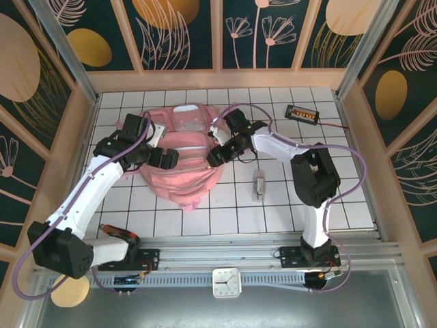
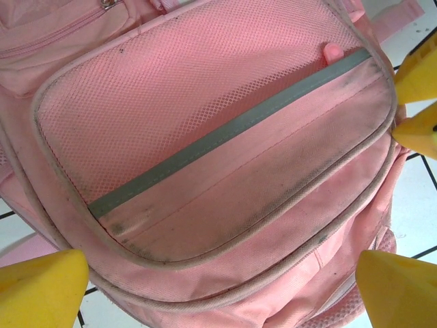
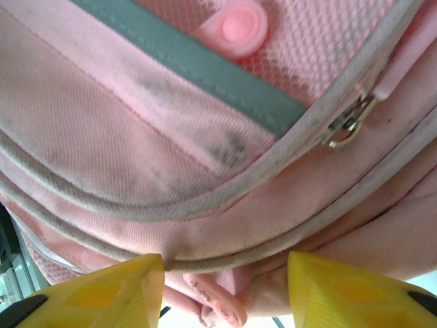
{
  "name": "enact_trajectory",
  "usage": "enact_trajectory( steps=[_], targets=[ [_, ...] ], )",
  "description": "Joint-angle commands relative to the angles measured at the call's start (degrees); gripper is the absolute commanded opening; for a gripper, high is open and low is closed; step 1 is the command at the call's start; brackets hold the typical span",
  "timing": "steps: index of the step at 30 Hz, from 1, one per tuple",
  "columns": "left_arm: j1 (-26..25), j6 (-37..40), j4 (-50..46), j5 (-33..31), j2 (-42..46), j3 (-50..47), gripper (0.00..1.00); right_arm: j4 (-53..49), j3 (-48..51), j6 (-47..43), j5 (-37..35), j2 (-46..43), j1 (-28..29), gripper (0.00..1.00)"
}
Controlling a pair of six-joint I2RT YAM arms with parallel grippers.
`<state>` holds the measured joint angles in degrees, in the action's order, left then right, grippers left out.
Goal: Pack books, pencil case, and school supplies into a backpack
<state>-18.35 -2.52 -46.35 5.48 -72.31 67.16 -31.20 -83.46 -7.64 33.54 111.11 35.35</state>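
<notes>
One backpack (image 1: 183, 158) — two grippers (both yellow-fingered) — one black device (image 1: 301, 113).

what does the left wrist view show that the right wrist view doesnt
Left wrist alone: the whole mesh front pocket of the backpack, a zipped pocket at top left, bare white table tiles, and the right gripper's yellow tips at the right edge. Right wrist alone: a metal zipper pull close up. Both share the grey reflective strip, the grubby pink fabric, and open yellow jaws hovering over the bag.
</notes>
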Motion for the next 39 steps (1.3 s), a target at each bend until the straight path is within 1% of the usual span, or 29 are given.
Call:
enact_trajectory(
  steps=[1, 10, 12, 14, 15, 17, 20, 25, 27, 28, 29, 30, 31, 35, 36, 39],
  targets=[
    [-0.27, 1.26, 1.34, 0.37, -0.81, -0.36, 0.99, -1.40, 2.11, -0.45, 1.27, -3.15, 0.80, 0.52],
    [-0.27, 1.19, 1.80, -0.07, -0.85, -1.22, 0.99, -0.79, 3.63, 0.52, -0.63, -3.83, 1.30, 0.51],
    [-0.26, 1.19, 1.74, -0.26, -0.81, -1.32, 0.99, -0.64, 3.55, 0.52, -0.91, -3.62, 1.59, 0.50],
    [-0.24, 1.14, 1.70, -0.34, -0.73, -1.41, 0.99, -0.03, 3.61, 0.65, -1.19, -3.47, 1.69, 0.46],
    [-0.22, 1.13, 1.74, -0.22, -0.60, -1.50, 0.99, 0.03, 3.55, 0.68, -1.41, -3.24, 1.71, 0.45],
    [-0.20, 1.15, 1.81, 0.15, -0.55, -1.72, 0.99, 0.32, 3.33, 0.78, -1.63, -2.97, 1.65, 0.39],
    [-0.33, 1.35, 1.77, -0.02, -0.33, -2.07, 0.99, 0.28, 3.09, 0.78, -1.81, -2.86, 1.67, 0.32],
    [-1.09, 1.98, 1.78, -0.40, -0.37, -2.42, 0.99, 1.02, 4.48, 0.68, -0.72, -4.89, 1.96, 0.20],
    [-1.33, 2.04, 2.01, -0.08, -0.46, -2.72, 0.99, 1.58, 5.39, 0.63, -0.22, -5.59, 1.99, 0.19],
    [-1.63, 2.23, 2.04, 0.33, -0.54, -2.86, 0.99, 1.80, 5.84, 0.60, 0.16, -5.88, 1.95, 0.16],
    [-2.16, 2.58, 2.05, 0.78, -0.58, -2.95, 0.99, 1.93, 6.09, 0.77, 0.21, -6.00, 1.96, 0.11],
    [-2.95, 3.28, 2.02, 0.81, -0.55, -3.12, 0.99, 1.93, 6.29, 0.79, 0.21, -6.21, 1.88, 0.02],
    [-4.34, 4.51, 1.95, 0.37, -0.55, -3.32, 0.99, 1.98, 6.36, 0.87, -0.08, -6.47, 1.90, 0.00],
    [-10.08, 9.27, 0.47, -4.45, -1.62, -3.73, 0.99, 1.34, 5.54, 1.31, -1.19, -9.12, 2.00, 0.00],
    [-11.42, 10.39, 0.96, -5.83, -1.45, -4.23, 0.99, 0.87, 5.08, 1.44, -1.07, -9.85, 2.00, 0.00],
    [-13.83, 13.66, 3.57, -7.23, -0.77, -6.20, 0.99, -0.40, 3.29, 1.97, -0.63, -11.71, 2.24, 0.00]
  ],
)
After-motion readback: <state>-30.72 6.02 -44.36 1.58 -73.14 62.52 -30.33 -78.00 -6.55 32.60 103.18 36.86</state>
